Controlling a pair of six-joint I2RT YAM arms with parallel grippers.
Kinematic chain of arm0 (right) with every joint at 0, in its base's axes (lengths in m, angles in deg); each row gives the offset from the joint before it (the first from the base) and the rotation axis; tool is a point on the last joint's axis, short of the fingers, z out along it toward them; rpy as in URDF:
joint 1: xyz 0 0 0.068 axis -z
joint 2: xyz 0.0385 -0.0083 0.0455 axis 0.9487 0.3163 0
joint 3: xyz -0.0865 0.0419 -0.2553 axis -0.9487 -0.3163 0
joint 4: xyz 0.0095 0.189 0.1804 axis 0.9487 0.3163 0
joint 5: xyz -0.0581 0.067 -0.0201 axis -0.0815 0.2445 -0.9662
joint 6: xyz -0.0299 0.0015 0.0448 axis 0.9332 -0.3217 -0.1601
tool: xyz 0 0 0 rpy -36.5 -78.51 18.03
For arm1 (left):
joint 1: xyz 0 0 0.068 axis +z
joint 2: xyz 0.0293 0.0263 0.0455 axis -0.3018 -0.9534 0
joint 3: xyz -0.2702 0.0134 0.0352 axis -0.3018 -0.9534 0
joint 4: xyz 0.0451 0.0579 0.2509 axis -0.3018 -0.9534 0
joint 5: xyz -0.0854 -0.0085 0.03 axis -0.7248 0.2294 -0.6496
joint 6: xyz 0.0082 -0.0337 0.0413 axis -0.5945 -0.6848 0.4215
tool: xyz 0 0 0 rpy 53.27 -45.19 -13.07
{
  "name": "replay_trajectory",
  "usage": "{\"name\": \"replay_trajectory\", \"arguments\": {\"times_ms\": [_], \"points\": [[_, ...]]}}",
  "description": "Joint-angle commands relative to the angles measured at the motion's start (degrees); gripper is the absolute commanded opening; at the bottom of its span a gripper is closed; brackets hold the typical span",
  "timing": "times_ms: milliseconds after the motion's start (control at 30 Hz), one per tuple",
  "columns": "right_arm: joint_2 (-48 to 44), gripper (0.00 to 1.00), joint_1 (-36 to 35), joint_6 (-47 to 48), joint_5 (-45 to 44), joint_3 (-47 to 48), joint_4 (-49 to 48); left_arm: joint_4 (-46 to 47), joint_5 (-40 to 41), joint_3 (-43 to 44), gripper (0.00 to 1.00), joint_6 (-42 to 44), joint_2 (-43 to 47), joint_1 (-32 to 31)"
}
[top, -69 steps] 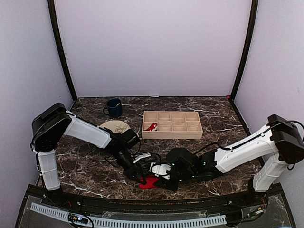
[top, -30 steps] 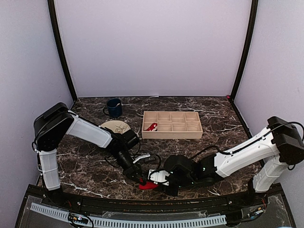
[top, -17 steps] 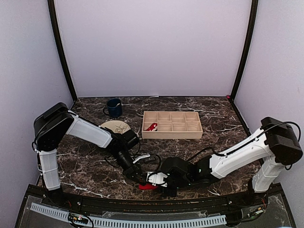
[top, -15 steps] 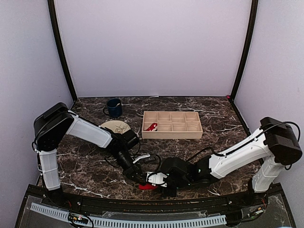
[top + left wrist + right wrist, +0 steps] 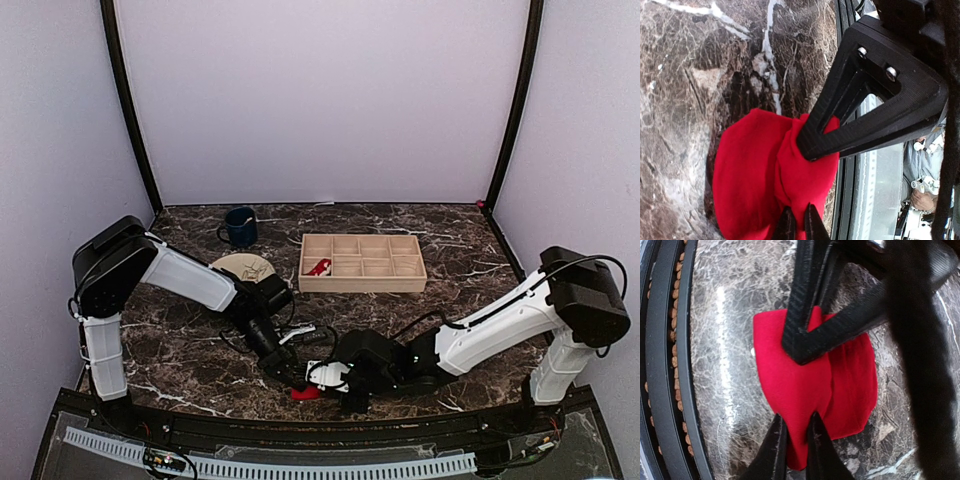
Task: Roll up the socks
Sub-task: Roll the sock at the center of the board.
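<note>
A red sock (image 5: 303,392) lies bunched on the marble table near its front edge, between the two grippers. My left gripper (image 5: 293,377) is shut on a fold of the sock (image 5: 755,180); its fingertips (image 5: 786,226) pinch the cloth. My right gripper (image 5: 328,385) is shut on the opposite fold of the sock (image 5: 805,390), cloth pinched between its fingertips (image 5: 776,442). Each wrist view shows the other gripper's black fingers pressing into the sock. A second red sock (image 5: 319,266) lies in the wooden tray.
A wooden compartment tray (image 5: 362,263) stands at the back centre. A blue mug (image 5: 240,226) and a tan plate (image 5: 243,266) stand at the back left. The table's black front rail (image 5: 300,428) runs just beyond the sock.
My right arm has come down a little, and its gripper has closed on the sock. My left arm has barely moved.
</note>
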Motion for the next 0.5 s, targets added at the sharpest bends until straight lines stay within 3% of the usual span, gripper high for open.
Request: {"name": "replay_trajectory", "arguments": {"times_ms": [0,200,467], "points": [[1.55,0.07,1.57,-0.37,2.94,0.43,-0.14,-2.8,4.8,-0.49,0.03,0.69,-0.83,-0.07],[1.44,0.01,3.06,-1.96,5.12,0.9,2.11,-1.96,10.61,-0.67,0.23,-1.42,0.66,-0.07],[1.34,0.0,4.48,-4.51,5.68,0.77,3.15,-2.28,15.32,-0.83,0.28,-3.05,2.06,0.01]]}}
